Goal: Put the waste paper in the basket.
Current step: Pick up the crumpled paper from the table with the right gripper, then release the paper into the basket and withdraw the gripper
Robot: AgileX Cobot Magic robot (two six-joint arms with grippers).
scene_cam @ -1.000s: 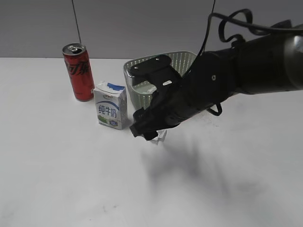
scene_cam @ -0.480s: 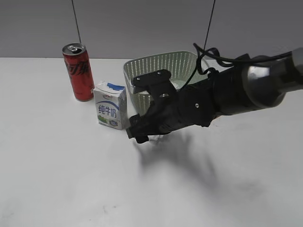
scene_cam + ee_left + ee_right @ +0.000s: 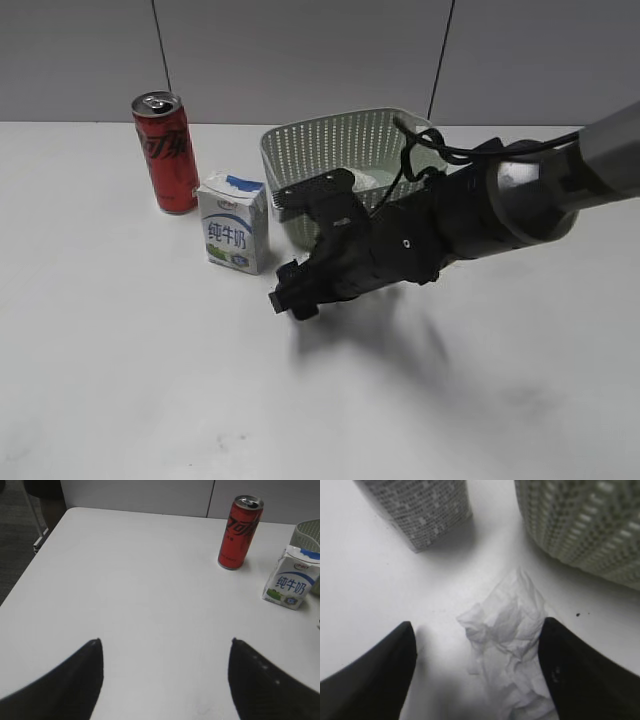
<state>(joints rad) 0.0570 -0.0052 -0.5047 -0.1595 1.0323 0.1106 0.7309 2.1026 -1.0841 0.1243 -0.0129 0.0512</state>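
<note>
Paper wad (image 3: 507,630) sits on the table (image 3: 150,380) just in front of the basket (image 3: 300,150), milk carton (image 3: 233,222) to its left in the exterior view. Right gripper (image 3: 475,675) is down low over it, fingers spread apart, wad between them but off-centre toward the right finger (image 3: 580,670), looks to be touching it. Not clamped. In the exterior view the arm hides the wad. More white stuff visible inside the basket, probably paper already dropped in.

Handling guess: very light, soft, crushes easily, no slip risk but loose flaps can tear or pull out. Best grab is across the thick crumpled middle, not the thin upper tip.

Left gripper (image 3: 165,680) hangs open over bare table, cola can (image 3: 240,532) well ahead.
</note>
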